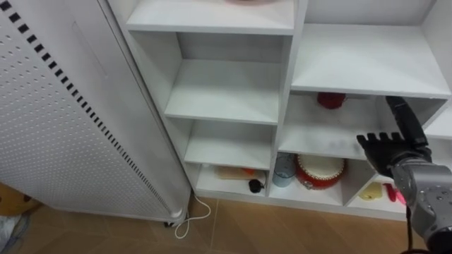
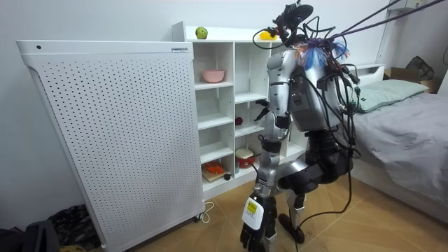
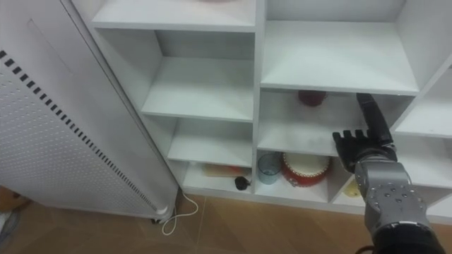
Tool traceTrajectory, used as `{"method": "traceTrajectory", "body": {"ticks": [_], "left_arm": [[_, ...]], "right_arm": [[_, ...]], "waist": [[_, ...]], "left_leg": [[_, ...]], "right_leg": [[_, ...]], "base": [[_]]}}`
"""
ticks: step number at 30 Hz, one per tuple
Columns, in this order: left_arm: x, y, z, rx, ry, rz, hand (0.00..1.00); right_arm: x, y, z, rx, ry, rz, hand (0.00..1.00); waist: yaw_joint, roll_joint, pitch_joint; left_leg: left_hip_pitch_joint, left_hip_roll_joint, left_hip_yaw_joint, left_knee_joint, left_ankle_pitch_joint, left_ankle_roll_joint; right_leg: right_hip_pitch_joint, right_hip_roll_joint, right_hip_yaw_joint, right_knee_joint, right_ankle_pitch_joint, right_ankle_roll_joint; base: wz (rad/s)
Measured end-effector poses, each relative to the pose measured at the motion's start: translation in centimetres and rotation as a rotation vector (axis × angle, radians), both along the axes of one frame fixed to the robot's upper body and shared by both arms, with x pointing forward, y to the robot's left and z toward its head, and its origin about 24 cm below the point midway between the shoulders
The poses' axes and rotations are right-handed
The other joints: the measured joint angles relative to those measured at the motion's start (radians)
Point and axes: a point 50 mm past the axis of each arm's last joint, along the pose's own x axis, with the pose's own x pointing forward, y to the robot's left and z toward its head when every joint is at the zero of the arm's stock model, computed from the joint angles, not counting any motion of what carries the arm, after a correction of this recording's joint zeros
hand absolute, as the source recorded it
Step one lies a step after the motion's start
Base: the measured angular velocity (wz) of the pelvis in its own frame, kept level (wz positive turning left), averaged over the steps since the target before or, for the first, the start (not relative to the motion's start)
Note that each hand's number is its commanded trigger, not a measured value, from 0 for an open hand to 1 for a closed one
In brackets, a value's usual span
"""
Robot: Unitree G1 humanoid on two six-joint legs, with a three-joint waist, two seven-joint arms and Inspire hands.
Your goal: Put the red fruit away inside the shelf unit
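A white closet [image 1: 286, 85] of open shelves stands right in front of me. A green apple [image 2: 201, 33] and a yellow fruit [image 2: 266, 35] lie on its top. A red round thing [image 1: 330, 100] sits at the back of a middle shelf. A yellow fruit [image 1: 371, 192] lies in the bottom right compartment. My right hand [image 1: 392, 152] is raised before the right-hand shelves, below and right of the red thing, open, with the thumb pointing up and nothing in it. My left hand [image 2: 253, 231] hangs low beside my leg, close to the floor.
A red-and-white pot [image 1: 320, 171] and a blue cup [image 1: 284, 171] stand on the bottom shelf, beside a board [image 1: 233, 172] with something orange on it. A pink bowl [image 2: 213, 75] sits higher up. A tall perforated white panel [image 1: 56, 127] flanks the closet's left; a white cable [image 1: 189, 220] lies on the floor.
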Motion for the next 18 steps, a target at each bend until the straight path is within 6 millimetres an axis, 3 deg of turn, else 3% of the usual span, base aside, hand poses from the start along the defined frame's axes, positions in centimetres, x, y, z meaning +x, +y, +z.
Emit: {"method": "traceTrajectory", "body": {"ticks": [5, 9, 14, 18], "left_arm": [[-0.3, 0.0, -0.1, 0.0, 0.007, 0.0, 0.0], [-0.6, -0.1, -0.2, -0.008, 0.025, -0.022, 0.0], [-1.0, -0.2, -0.4, -0.054, 0.045, -0.048, 0.0], [-0.6, 0.3, -0.2, -0.093, 0.031, -0.022, 0.0]], "right_arm": [[-0.1, -0.1, -0.3, -0.002, 0.006, -0.001, 0.0], [-0.7, -0.5, -1.9, -0.014, 0.01, -0.003, 0.0], [-3.0, -1.6, -7.8, -0.054, 0.129, 0.001, 0.0], [-7.0, -2.1, -14.4, -0.217, 0.349, 0.122, 0.0]], "waist": [[0.0, 0.0, 0.0], [0.005, 0.001, 0.0005], [0.034, 0.01, 0.0045], [0.039, 0.019, 0.0053]], "left_leg": [[0.01, 0.0, 0.0, 0.0, 0.0, 0.0], [0.042, 0.002, -0.011, -0.009, -0.003, -0.005], [0.155, 0.028, -0.02, -0.068, -0.006, -0.011], [0.282, 0.039, -0.018, -0.181, 0.013, -0.013]], "right_leg": [[0.011, 0.001, -0.001, -0.001, 0.001, 0.001], [0.048, 0.009, -0.002, -0.017, 0.002, -0.001], [0.174, 0.04, -0.023, -0.105, 0.016, -0.001], [0.305, 0.057, -0.035, -0.225, 0.041, 0.003]], "base": [[0.0], [-0.02], [-0.1], [-0.05]]}}
